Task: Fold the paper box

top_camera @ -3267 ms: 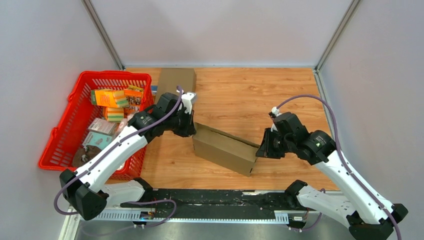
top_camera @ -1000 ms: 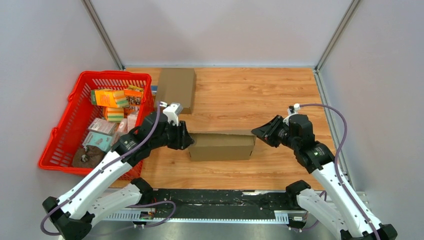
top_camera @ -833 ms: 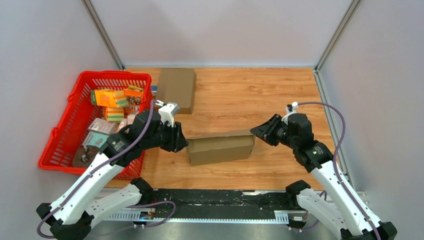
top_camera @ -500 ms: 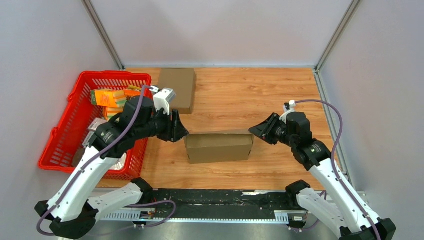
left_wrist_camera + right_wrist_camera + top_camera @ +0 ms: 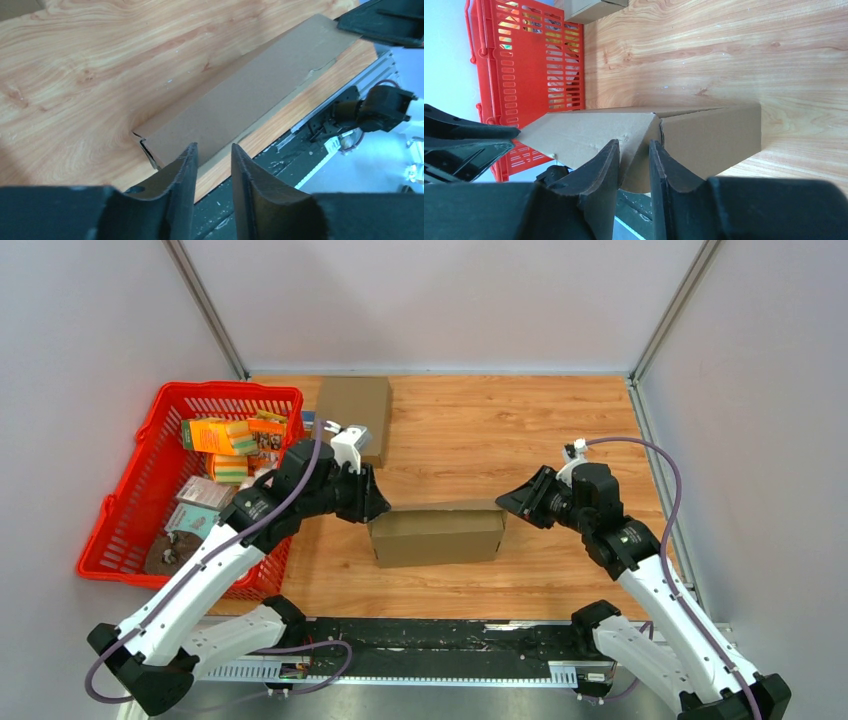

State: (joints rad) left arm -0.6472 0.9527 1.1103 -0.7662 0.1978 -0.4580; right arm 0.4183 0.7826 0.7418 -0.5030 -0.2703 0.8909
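Behind the paper box (image 5: 436, 533), open worktop (image 5: 480, 430) up to the back wall. Hard against its left end, left pincer (image 5: 372, 508); against its right end, right pincer (image 5: 505, 502). Farther left, red basket (image 5: 230, 388); behind-left, flat cardboard (image 5: 352, 415). In front, narrow bare strip.

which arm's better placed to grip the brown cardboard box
Right, probably: the right gripper, jaws open, lines up with a fold of the brown cardboard box; the left gripper hovers by the other end.

The paper box (image 5: 436, 535) is matt brown cardboard, the counter (image 5: 500, 430) smooth grained wood, slightly sheened, the basket (image 5: 225, 388) glossy red plastic, the fingers (image 5: 177, 182) matt black
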